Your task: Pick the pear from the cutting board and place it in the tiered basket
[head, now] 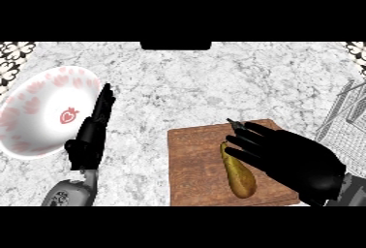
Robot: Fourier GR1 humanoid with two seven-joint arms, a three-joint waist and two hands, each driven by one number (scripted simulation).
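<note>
One pear (240,175) lying on the cutting board (196,160), just left of the right robot hand (293,160); fingers spread above it, nothing pinched yet, probably set for a side grasp; tiered basket (348,109) beyond to the right; left robot hand (91,133) resting straight-fingered beside a bowl (36,114), well clear.

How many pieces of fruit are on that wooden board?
1: a yellow-brown pear lies on the brown wooden cutting board, beside the robot's black right hand. That hand covers part of the board, so something might be hidden underneath.
</note>
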